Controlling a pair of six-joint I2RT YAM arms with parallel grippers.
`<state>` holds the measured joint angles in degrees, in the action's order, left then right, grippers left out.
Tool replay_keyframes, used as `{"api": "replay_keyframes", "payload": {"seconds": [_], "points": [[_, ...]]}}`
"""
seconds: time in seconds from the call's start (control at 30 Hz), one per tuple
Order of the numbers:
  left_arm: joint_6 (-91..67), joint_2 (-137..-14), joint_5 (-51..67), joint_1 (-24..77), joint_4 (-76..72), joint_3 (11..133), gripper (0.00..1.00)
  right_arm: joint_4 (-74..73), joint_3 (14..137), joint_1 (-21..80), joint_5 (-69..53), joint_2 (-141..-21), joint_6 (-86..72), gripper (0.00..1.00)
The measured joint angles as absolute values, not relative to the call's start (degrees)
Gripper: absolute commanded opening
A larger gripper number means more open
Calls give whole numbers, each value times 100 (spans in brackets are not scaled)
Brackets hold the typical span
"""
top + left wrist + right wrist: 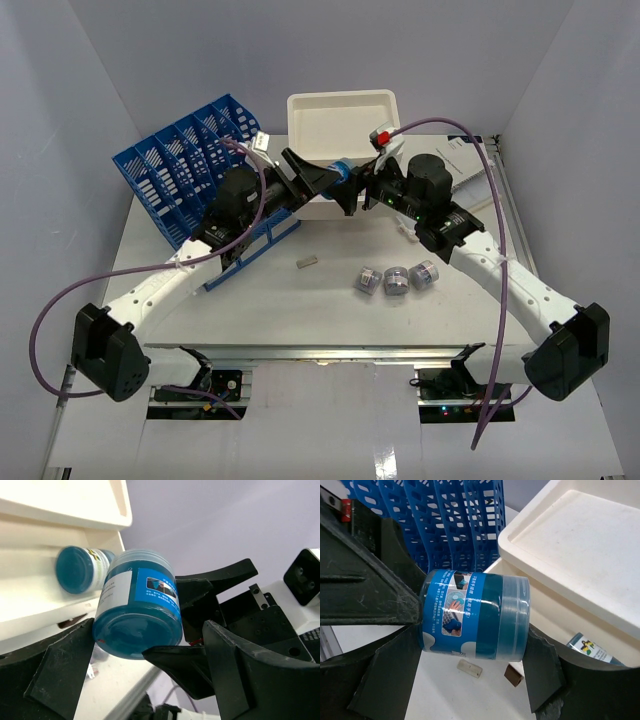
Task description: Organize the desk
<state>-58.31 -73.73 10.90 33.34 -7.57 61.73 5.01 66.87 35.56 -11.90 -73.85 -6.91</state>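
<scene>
A blue jar point(341, 170) with a printed label hangs on its side above the desk point(300, 320), in front of the cream drawer box point(340, 115). My right gripper point(475, 635) is shut on the jar point(472, 615), one finger at each end. My left gripper point(120, 645) faces it from the other side, jaws standing wide around the jar's base point(137, 625), open. In the top view the left gripper point(328, 180) and the right gripper point(362, 185) meet at the jar. A second blue jar point(80, 569) lies inside an open drawer of the box.
A blue file rack point(190, 170) leans at the back left beside my left arm. Three small jars point(395, 278) stand on the desk at centre right, with a small pale block point(308, 262) left of them. Papers point(465, 160) lie at the back right.
</scene>
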Motion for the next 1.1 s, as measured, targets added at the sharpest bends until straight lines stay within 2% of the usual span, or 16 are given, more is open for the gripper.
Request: {"api": "replay_keyframes", "payload": {"seconds": [0.27,0.4,0.53,0.87,0.93,1.03,1.07,1.1], "points": [[-4829,-6365,-157,3308,511,6384,98,451,6935,3566,-517,-7960,-723,8],[-4546,-5719,-600,3308,748,6086,98,391,7132,3565,-113,-8411,-811,8],[-4354,-5185,-849,3306,972,5661,98,320,7208,3609,211,-8693,-890,14],[-4078,-4112,-1156,3308,1168,4731,98,305,7255,3876,807,-8859,-905,58],[-4057,-4004,-1139,3308,1136,4638,98,305,7255,3898,880,-8864,-898,74],[-4048,-3898,-1069,3308,1100,4462,98,305,7255,3914,949,-8864,-871,94],[-4049,-3886,-1016,3307,1075,4400,98,308,7255,3917,967,-8864,-853,98],[-4048,-3880,-930,3306,1034,4333,98,316,7258,3918,983,-8864,-833,97]]}}
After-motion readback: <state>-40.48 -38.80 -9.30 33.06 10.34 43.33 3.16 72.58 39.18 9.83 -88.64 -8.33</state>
